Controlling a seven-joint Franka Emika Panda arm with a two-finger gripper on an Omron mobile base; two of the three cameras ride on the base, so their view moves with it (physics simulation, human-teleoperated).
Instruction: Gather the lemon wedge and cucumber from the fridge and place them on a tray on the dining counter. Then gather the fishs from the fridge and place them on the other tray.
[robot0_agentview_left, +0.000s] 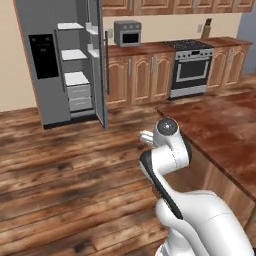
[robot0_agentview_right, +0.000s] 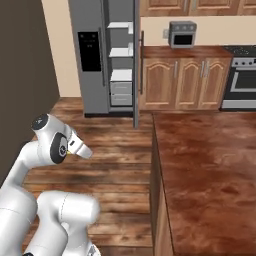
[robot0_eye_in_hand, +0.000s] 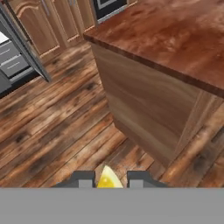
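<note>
In the hand view, a yellow lemon wedge (robot0_eye_in_hand: 107, 178) sits between my two dark fingertips (robot0_eye_in_hand: 85, 179), and my gripper (robot0_eye_in_hand: 107, 181) is shut on it. The gripper hangs above the wooden floor, near the corner of the brown dining counter (robot0_eye_in_hand: 175, 39). The grey fridge (robot0_agentview_left: 47, 60) stands across the room with its right door open and white shelves showing (robot0_agentview_right: 121, 50). The cucumber, the fish and the trays are out of view.
The dining counter (robot0_agentview_left: 220, 130) runs along my right (robot0_agentview_right: 205, 170), its wooden side panel (robot0_eye_in_hand: 144, 113) close ahead of the hand. Wooden cabinets (robot0_agentview_left: 135, 75), a toaster oven (robot0_agentview_left: 127, 33) and a stove (robot0_agentview_left: 192, 67) line the back wall. Wooden floor (robot0_agentview_left: 65, 165) stretches toward the fridge.
</note>
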